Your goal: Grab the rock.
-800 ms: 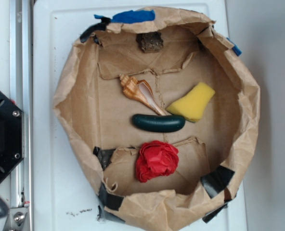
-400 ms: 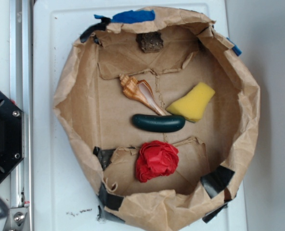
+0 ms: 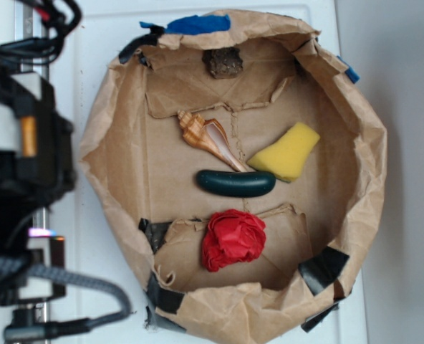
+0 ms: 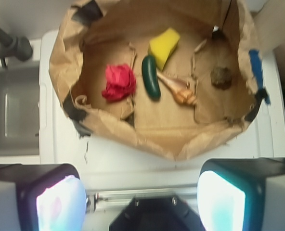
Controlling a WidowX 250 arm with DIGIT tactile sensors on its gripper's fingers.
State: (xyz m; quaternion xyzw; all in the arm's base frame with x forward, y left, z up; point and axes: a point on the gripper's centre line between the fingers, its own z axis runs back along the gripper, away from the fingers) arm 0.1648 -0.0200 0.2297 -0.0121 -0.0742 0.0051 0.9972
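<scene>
The rock (image 3: 223, 63), a small dark brown rough lump, lies at the far end of the brown paper basin (image 3: 104, 129); the wrist view shows the rock (image 4: 221, 77) at the right. My gripper (image 4: 141, 202) hangs outside the basin over the white surface and the metal rail, its two pale pads wide apart and empty. From outside, only the blurred arm (image 3: 26, 143) shows at the left edge, and the fingers are not visible there.
Inside the basin lie a tan spiral seashell (image 3: 207, 137), a yellow sponge (image 3: 286, 152), a dark green oblong piece (image 3: 235, 183) and a red crumpled cloth (image 3: 231, 239). The basin walls stand raised all round. A metal rail (image 3: 29, 21) runs along the left.
The arm has come into the exterior view at the left, covering the black base and rail. Nothing in the basin has moved.
</scene>
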